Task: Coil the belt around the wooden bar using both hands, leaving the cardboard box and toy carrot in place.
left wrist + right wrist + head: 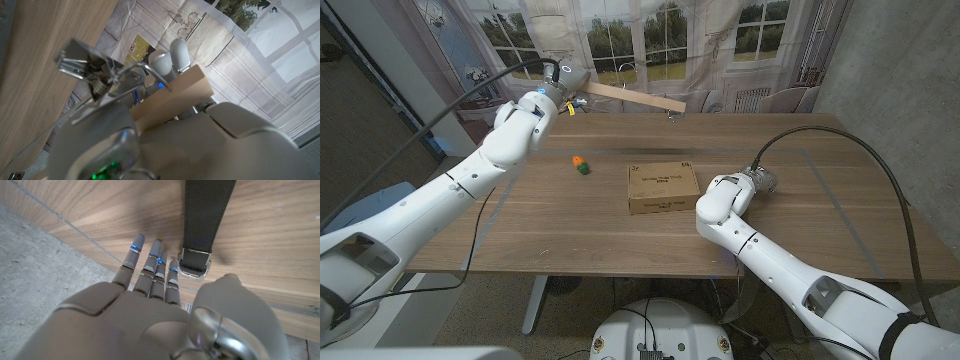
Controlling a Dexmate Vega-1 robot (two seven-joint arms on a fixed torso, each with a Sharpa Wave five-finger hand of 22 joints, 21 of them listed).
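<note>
At the table's far left my left hand [552,98] grips one end of the wooden bar [630,96], held above the table's back edge and pointing right. In the left wrist view the bar [175,97] lies between the fingers [180,52] and the palm, with a metal spring clip [95,70] beside it. In the right wrist view the black belt [207,210] lies on the table, and its metal buckle [195,262] sits just beyond my right hand's straight fingertips [156,255]. My right hand [725,200] sits beside the cardboard box's right edge and holds nothing.
The flat cardboard box [663,188] lies mid-table. The small orange and green toy carrot [580,165] sits to its left. A small metal clamp [672,113] hangs at the bar's right end. A curtain and windows stand behind the table.
</note>
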